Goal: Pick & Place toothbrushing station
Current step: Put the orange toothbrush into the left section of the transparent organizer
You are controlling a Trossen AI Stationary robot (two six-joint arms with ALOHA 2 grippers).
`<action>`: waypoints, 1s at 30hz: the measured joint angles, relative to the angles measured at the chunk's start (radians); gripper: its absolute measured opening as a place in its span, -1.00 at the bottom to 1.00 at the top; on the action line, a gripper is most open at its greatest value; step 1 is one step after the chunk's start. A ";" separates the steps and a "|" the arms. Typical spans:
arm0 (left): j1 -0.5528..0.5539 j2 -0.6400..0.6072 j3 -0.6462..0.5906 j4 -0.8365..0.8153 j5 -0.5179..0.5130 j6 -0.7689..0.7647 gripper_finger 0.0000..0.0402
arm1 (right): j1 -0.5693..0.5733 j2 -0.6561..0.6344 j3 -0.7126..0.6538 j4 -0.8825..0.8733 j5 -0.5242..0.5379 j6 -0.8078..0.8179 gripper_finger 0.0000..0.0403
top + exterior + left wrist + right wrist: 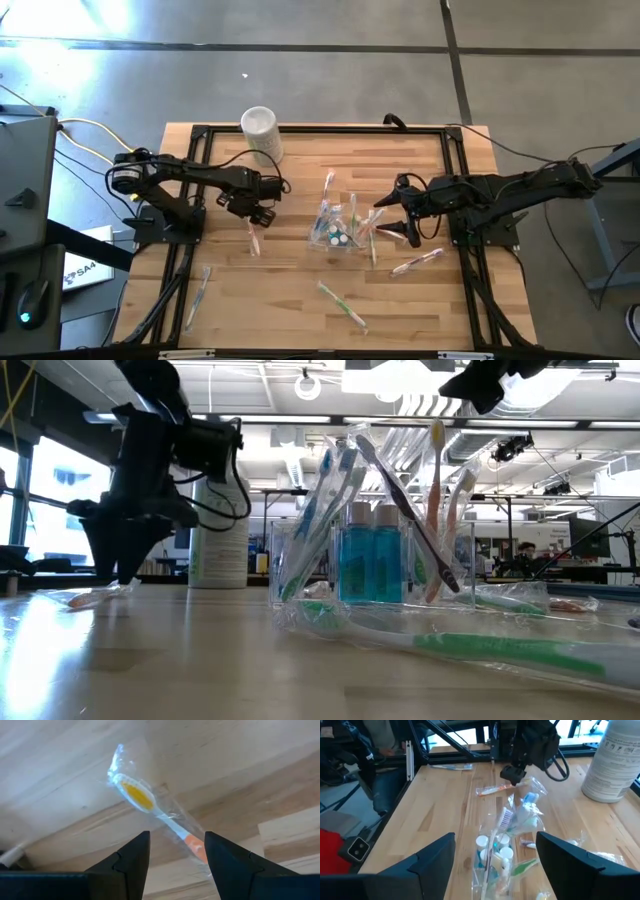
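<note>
A small clear plastic cup (pixel 336 232) stands mid-table, holding several wrapped toothbrushes and small capped bottles of teal liquid. A wrapped toothbrush with an orange-yellow head (pixel 139 796) lies flat on the wood left of the cup (pixel 253 238). My left gripper (pixel 175 854) is open just above it, pointing down, one finger on either side of its handle (pixel 192 845), and I cannot see any touch. My right gripper (pixel 397 226) is open and empty, right of the cup and raised. The right wrist view looks over the cup (pixel 495 852).
A tall white cylinder (pixel 261 132) stands at the far edge, behind the left gripper. More wrapped toothbrushes lie loose: near left (pixel 197 295), near middle (pixel 343 303), and right of the cup (pixel 418 262). A black frame (pixel 455 160) borders the wooden table.
</note>
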 joint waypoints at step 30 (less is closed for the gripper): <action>-0.008 -0.005 -0.004 0.104 -0.039 -0.188 -0.09 | 0.000 0.000 0.000 -0.075 -0.048 0.018 0.34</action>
